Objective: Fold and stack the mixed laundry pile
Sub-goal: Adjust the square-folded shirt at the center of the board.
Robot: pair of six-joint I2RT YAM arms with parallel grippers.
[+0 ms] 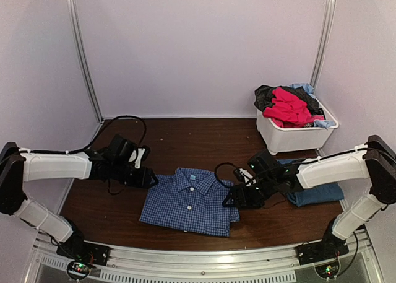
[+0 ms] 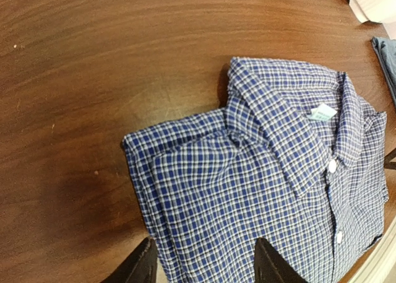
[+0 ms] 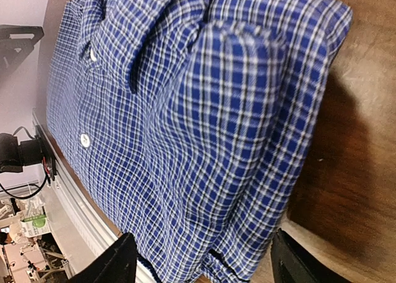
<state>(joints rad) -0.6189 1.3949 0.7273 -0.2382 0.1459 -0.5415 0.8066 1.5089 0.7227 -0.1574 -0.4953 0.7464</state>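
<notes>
The blue-and-white checked button shirt lies folded, collar up, on the dark wooden table. My left gripper is open at the shirt's left edge; in the left wrist view its fingers straddle the shirt's folded side. My right gripper is open at the shirt's right edge, jaws wide over the shirt's folded side in the right wrist view. A dark-blue folded garment lies on the table at the right, partly under my right arm. Red, black and light-blue clothes fill the white bin.
The white plastic bin stands at the back right by the wall. The metal rail of the near table edge runs just in front of the shirt. White walls close in on three sides.
</notes>
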